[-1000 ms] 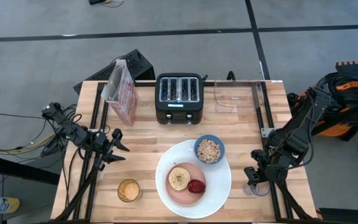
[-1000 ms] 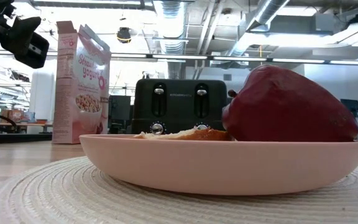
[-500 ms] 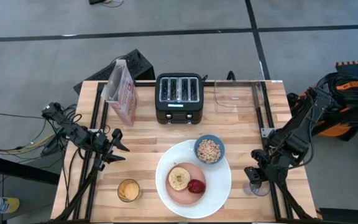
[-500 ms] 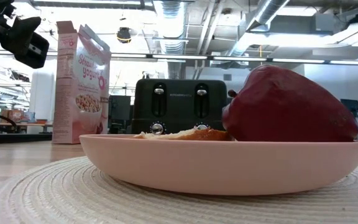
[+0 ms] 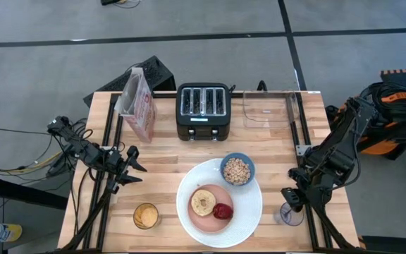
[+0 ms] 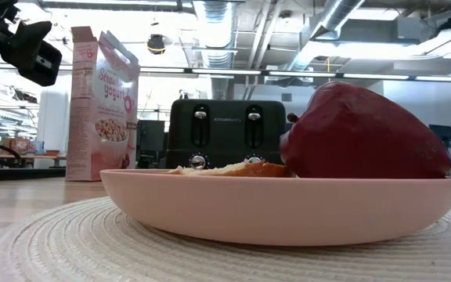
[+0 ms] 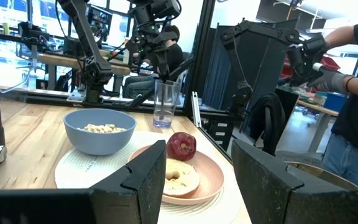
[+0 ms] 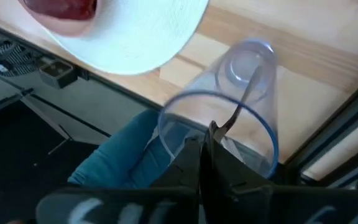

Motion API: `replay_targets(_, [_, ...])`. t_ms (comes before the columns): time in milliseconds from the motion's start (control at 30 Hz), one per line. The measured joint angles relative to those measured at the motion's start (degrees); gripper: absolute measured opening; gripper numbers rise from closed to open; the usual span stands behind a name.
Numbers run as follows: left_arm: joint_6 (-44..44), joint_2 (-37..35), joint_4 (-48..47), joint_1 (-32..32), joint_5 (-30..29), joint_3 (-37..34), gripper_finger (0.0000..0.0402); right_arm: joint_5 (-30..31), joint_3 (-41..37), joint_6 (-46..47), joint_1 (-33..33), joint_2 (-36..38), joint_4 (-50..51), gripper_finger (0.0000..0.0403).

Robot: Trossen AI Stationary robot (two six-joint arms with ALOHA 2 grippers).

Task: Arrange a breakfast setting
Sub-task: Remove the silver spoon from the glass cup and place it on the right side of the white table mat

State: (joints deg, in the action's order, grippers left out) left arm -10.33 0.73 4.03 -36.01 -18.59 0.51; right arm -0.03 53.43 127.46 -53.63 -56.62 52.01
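Observation:
A large white plate (image 5: 249, 212) carries a pink plate (image 5: 197, 220) with a toasted bagel half (image 5: 203, 202) and a small red fruit (image 5: 223, 211). A blue bowl (image 5: 237, 170) of cereal sits on the white plate's far rim. At the table's right near corner stands a clear glass (image 8: 229, 118) with a dark spoon (image 8: 244, 93) upright in it. My right gripper (image 8: 205, 140) is over the glass, shut on the spoon. My left gripper (image 5: 136, 169) hovers open at the table's left side, holding nothing. My right gripper pinches the upper end of the spoon's handle (image 8: 216, 126) between its two fingers (image 8: 191, 155), at the glass's rim. The fingers come from above, pointing down. The spoon leans in the glass with its lower end at the glass's bottom (image 8: 253, 67).
A black toaster (image 5: 203, 111) and a cereal box (image 5: 137, 104) stand along the far edge, with a clear container (image 5: 270, 107) at the far right. A glass of orange juice (image 5: 146, 216) is near the front left. A person (image 7: 353, 93) stands beyond the table's right side.
My right gripper has shut its fingers over the clear glass and taken hold of the spoon's handle. The glass and the plates have stayed where they were.

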Motion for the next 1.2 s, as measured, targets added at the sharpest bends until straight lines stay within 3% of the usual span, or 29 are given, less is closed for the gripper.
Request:
replay_targets(300, [0.0,0.0,0.0,0.0,0.0,0.0,0.0169,0.0,3.8,-1.0,0.0,0.3,3.5,0.0028])
replay_targets(933, [0.0,0.0,0.0,0.0,0.0,0.0,0.0169,0.0,28.0,-9.0,0.0,0.4,20.0,0.0028])
replay_targets(1200, [0.0,0.0,0.0,0.0,0.0,0.0,0.0169,2.9,34.3,-10.9,1.8,0.4,33.1,0.0027])
